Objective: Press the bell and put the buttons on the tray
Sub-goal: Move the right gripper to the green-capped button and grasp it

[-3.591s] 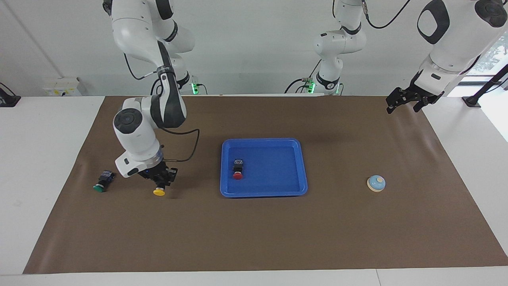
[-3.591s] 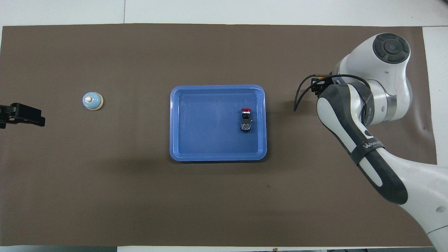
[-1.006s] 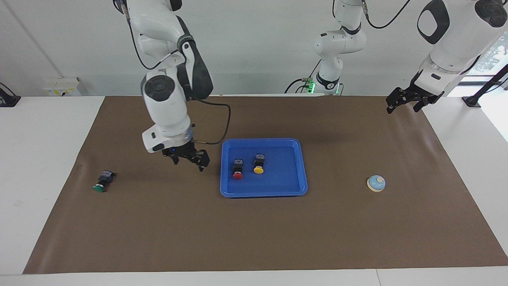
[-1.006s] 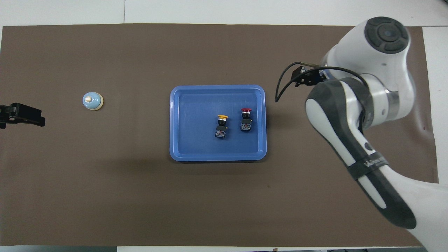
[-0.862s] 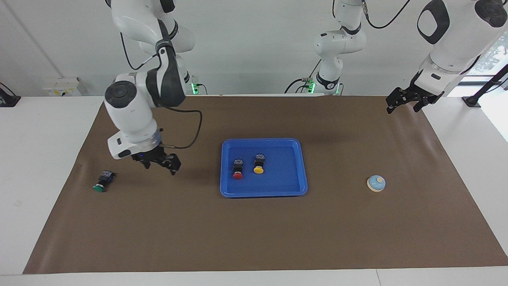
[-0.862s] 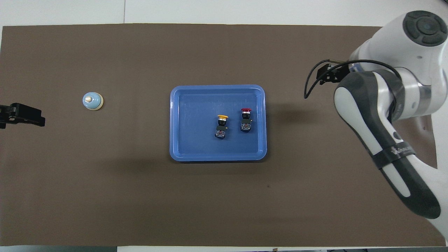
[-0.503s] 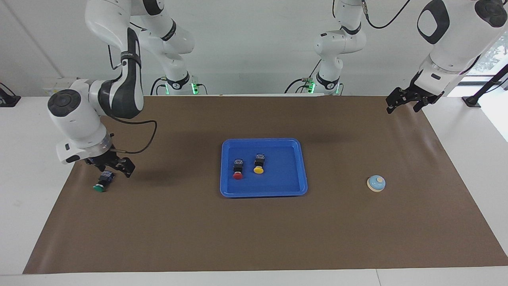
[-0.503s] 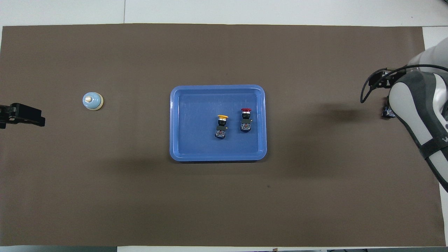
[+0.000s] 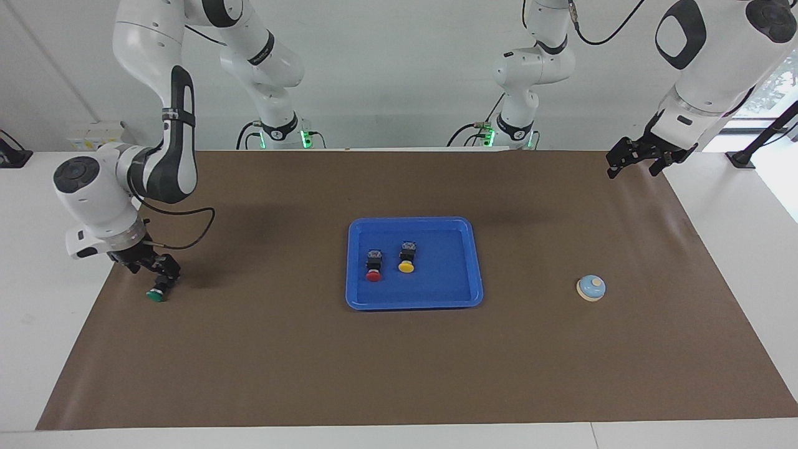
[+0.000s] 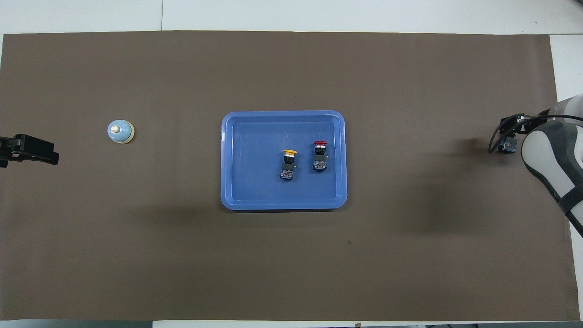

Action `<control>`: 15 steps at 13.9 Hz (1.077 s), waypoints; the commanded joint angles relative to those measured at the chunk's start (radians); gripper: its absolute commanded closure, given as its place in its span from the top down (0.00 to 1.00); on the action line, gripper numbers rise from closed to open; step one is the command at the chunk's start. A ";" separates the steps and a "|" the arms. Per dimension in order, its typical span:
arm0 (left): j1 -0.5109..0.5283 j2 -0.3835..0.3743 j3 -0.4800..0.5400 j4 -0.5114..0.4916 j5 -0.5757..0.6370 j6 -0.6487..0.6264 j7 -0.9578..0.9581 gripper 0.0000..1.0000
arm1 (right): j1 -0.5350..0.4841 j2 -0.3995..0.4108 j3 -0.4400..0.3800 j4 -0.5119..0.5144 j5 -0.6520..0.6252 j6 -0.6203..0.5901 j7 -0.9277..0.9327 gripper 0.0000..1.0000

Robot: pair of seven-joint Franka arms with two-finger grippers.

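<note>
A: Tray (image 9: 414,302) first, in your facing view: the bright blue one sits mid-mat, with the red button (image 9: 373,265) and the yellow button (image 9: 406,257) lying side by side in it, apart from each other, caps pointing away from the robots.

B: And the third one?

A: The green button (image 9: 156,292) lies on the brown mat (image 9: 399,362) at the right arm's end of the table, well apart from the tray. Your right gripper (image 9: 153,267) hangs just over its black body, fingers spread, with nothing clamped. You cannot tell whether a fingertip touches the switch.

B: Anything blocking the stretch between there and the tray?

A: Only bare mat and the arm's looped black cable (image 9: 187,234). The bell (image 9: 591,288) stands alone toward the left arm's end. Your left gripper (image 9: 642,159) waits in the air over the mat's edge near its base, jaws apart, empty.

B: Now from overhead?

A: You see the tray (image 10: 227,159) centred, the yellow button (image 10: 288,164) and the red button (image 10: 319,156) together in its half toward the right arm's end. The bell (image 10: 120,131) is about as far from the robots as the tray's farther part. The left gripper (image 10: 28,150) shows only as a black tip at the frame edge. At the right arm's end, the forearm (image 10: 553,159) covers most of the green button (image 10: 507,146); only its black body peeks out, and the right gripper's fingers are visible there.
</note>
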 commanded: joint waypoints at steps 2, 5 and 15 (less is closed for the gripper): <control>0.009 -0.014 -0.004 -0.009 -0.009 -0.002 -0.002 1.00 | -0.017 0.009 0.014 -0.056 -0.015 0.091 -0.006 1.00; 0.009 -0.014 -0.004 -0.009 -0.009 -0.002 -0.002 1.00 | -0.037 0.007 0.016 -0.101 -0.015 0.126 -0.008 1.00; 0.007 -0.014 -0.004 -0.009 -0.009 -0.002 -0.002 1.00 | -0.025 0.000 0.023 -0.090 -0.015 0.091 -0.079 0.00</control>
